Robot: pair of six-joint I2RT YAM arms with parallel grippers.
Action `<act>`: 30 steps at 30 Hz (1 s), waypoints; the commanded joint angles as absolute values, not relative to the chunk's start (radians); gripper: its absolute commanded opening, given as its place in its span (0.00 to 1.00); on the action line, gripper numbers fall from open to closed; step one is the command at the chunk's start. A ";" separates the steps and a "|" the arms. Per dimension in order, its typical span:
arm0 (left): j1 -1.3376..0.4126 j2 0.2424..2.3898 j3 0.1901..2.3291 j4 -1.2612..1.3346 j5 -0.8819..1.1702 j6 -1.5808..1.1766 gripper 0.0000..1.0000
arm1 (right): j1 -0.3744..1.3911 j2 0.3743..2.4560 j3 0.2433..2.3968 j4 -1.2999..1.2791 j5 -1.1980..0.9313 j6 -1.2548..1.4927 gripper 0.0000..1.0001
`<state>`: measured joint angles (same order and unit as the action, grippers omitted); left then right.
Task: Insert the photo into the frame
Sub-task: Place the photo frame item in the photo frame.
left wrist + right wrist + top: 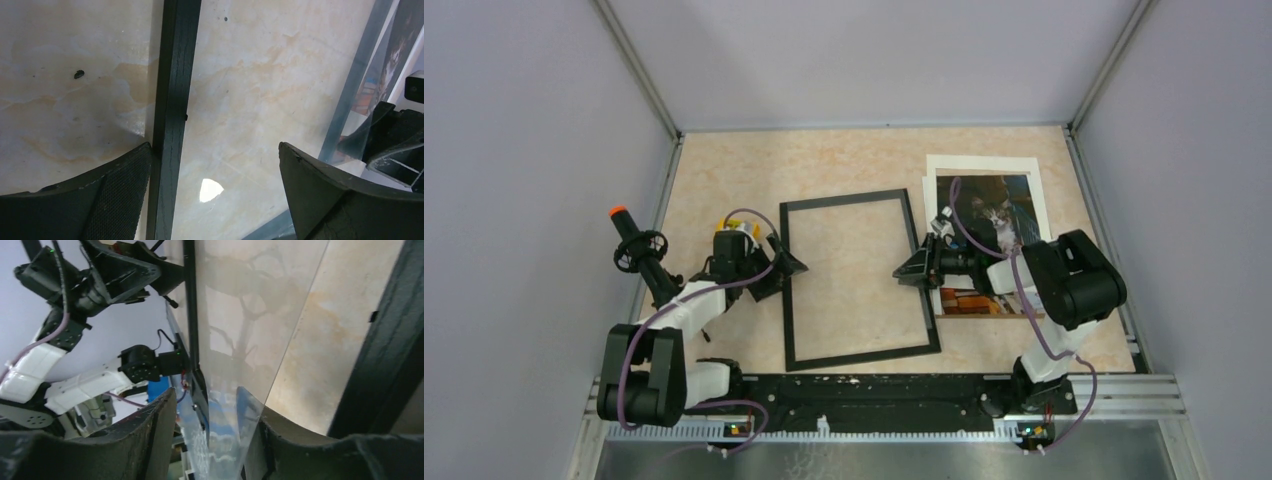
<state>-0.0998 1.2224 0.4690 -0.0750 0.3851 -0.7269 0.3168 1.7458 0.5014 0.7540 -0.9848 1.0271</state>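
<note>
Photo (1014, 215) lies at the right of the table (854, 160), just beside the centred frame (844, 198). Your left jaws gape over its left rail; your right jaws stand apart around the clear pane (220, 440). Pin the frame before lifting.

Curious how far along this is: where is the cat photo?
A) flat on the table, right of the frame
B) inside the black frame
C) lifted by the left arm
A: the photo lies face up on the table beside the frame, whose opening holds no picture.
</note>
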 commanded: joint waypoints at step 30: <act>-0.100 1.209 0.437 -0.037 0.416 -0.698 0.99 | 0.449 1.694 0.647 0.548 -0.695 0.918 0.00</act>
<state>-0.0986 1.2259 0.4576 -0.0414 0.4030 -0.7071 0.4385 1.7401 0.6193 0.5083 -0.6533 0.8944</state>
